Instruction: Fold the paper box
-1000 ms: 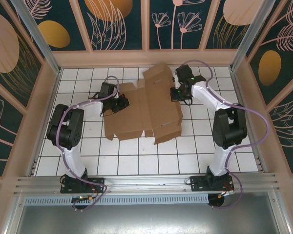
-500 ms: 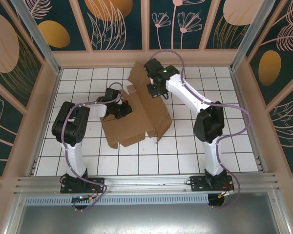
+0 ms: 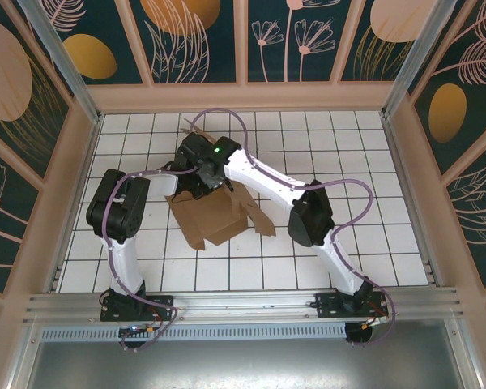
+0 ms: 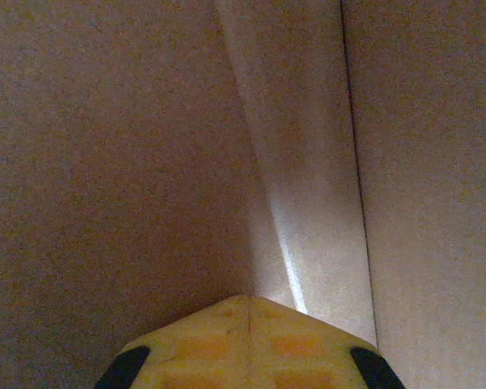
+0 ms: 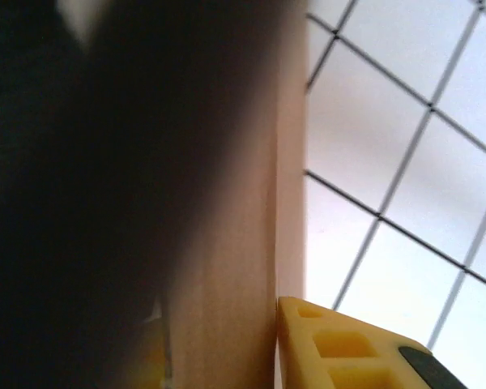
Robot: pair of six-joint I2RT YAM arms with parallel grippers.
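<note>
The paper box (image 3: 215, 217) lies on the white tiled desk (image 3: 348, 243), a bit left of the middle. It is partly folded, and one flap (image 3: 263, 223) sticks out flat on its right side. Both arms meet at the far edge of the box. The left fingers (image 4: 202, 352) are closed tight with nothing between them, and their tips push against a cardboard wall next to a crease. The right arm (image 3: 267, 182) reaches all the way across. In its own camera, a cardboard edge (image 5: 255, 243) stands right beside one of the right fingers (image 5: 340, 348). I cannot tell if those fingers are pinching the cardboard or are loose around it. If they are loose, I think the stiff wall could spring back down and undo the fold. The left fingers only push, so the whole box might slide on the smooth tiles instead of bending. The two arms are crowded close together and could bump. The loose flap could also get squashed under the box if it gets dragged.
</note>
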